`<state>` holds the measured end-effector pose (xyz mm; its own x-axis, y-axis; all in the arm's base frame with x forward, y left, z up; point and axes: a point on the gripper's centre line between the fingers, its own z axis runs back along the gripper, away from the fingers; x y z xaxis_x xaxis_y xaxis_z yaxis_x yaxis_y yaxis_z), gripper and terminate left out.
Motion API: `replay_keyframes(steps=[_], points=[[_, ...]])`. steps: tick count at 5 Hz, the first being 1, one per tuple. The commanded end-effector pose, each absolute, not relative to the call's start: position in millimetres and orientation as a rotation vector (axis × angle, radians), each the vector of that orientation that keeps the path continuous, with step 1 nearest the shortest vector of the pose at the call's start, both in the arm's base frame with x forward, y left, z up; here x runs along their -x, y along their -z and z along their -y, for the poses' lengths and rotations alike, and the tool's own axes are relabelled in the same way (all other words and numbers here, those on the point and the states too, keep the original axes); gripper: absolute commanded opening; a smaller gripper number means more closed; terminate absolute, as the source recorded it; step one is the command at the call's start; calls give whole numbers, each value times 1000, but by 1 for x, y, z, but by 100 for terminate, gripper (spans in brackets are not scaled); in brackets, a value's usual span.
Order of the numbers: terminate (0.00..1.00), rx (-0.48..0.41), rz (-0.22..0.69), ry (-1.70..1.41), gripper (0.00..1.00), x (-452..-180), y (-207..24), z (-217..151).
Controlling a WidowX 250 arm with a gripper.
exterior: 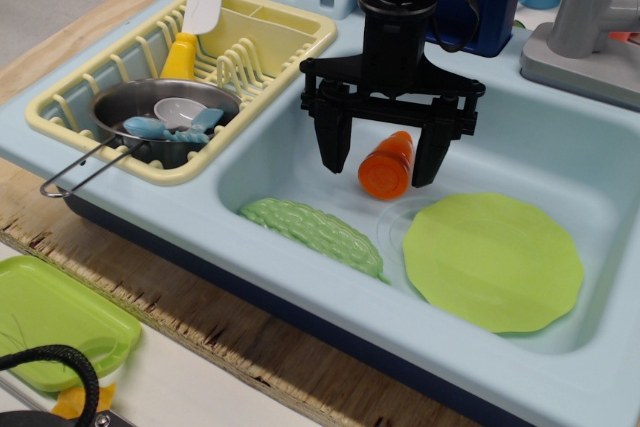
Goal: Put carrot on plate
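The orange carrot (388,163) lies in the light-blue sink (560,147), its flat wide end facing the front. My black gripper (380,175) hangs straight down over it with its fingers spread wide, one on each side of the carrot. The right finger (432,157) is close to the carrot; the left finger (335,147) stands apart from it. I cannot tell whether the carrot touches the sink floor. The round lime-green plate (495,262) lies flat on the sink floor, just to the front right of the carrot.
A bumpy light-green toy vegetable (315,232) lies in the sink left of the plate. A yellow dish rack (270,37) with a metal pot (165,117) stands at the left. A grey faucet (590,17) stands at the back right. A square green tray (50,322) sits at the front left.
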<state>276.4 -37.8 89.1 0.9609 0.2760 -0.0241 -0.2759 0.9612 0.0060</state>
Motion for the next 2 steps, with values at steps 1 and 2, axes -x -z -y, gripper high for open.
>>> replay_keyframes(steps=[1,2], points=[[0,-3,-25,-280,100,-276,-89,38],[0,3,-2,-281,100,-290,-94,35]])
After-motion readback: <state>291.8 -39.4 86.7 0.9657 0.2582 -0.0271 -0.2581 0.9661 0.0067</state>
